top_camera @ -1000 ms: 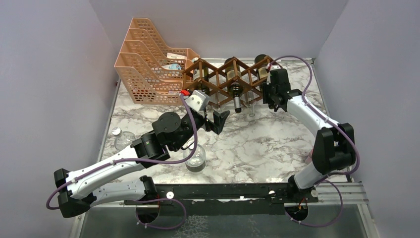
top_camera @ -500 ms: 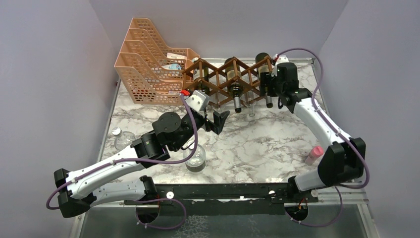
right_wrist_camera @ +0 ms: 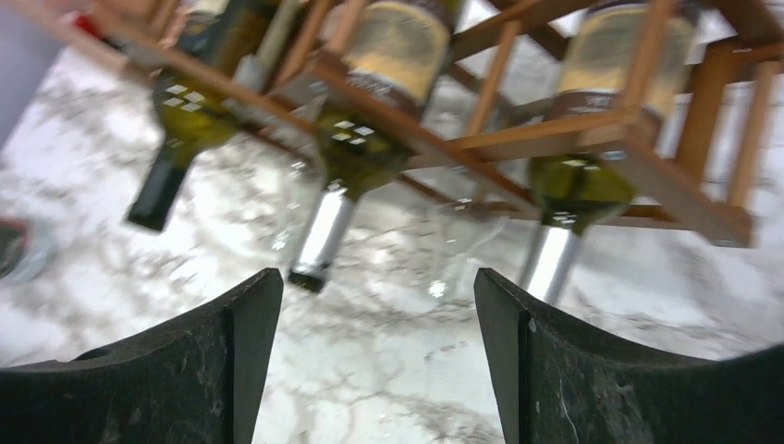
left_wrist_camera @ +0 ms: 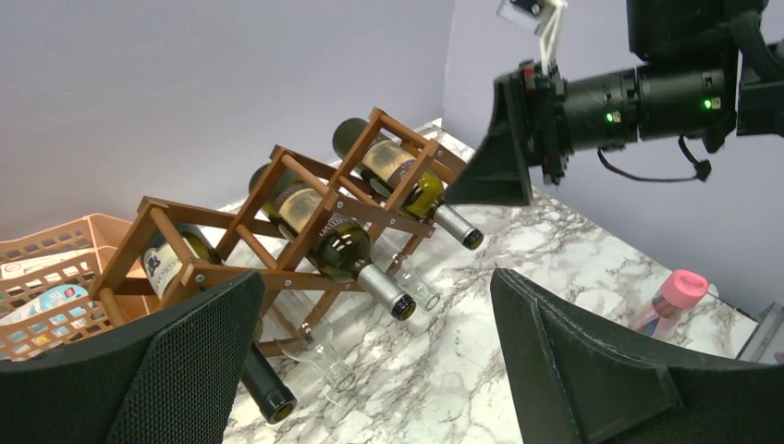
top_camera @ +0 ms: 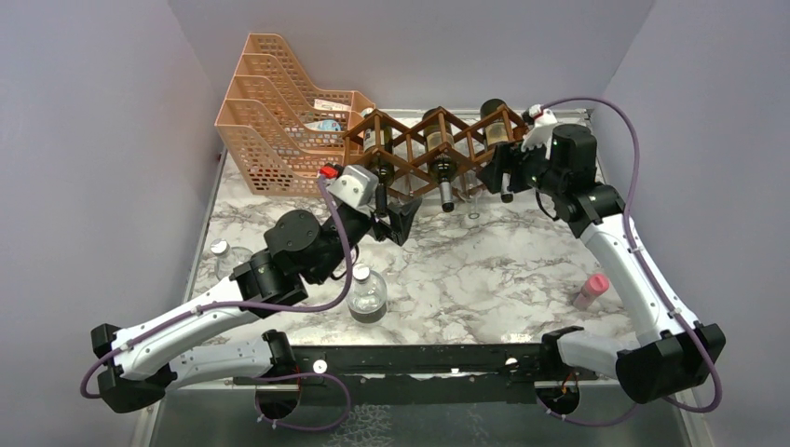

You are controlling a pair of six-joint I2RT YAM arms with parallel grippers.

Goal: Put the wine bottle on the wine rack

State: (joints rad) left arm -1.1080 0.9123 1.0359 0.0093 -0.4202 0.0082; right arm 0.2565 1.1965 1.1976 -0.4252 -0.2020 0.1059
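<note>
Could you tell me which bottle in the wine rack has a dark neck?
The leftmost bottle, nearest the peach tray; the middle bottle and rightmost bottle have silver necks.

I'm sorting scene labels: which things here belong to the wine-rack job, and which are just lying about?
Job in hand:
- wine rack
- three wine bottles lying in it
- right gripper, open in front of the rack

Lying about:
- peach file tray
- two clear bottles
- pink-capped bottle

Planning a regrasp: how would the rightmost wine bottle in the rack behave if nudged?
Rightmost wine bottle looks like glossy glass: probably heavy, slick, breakable. It lies loose in the wine rack, neck protruding, so a pull likely slides it out.
</note>
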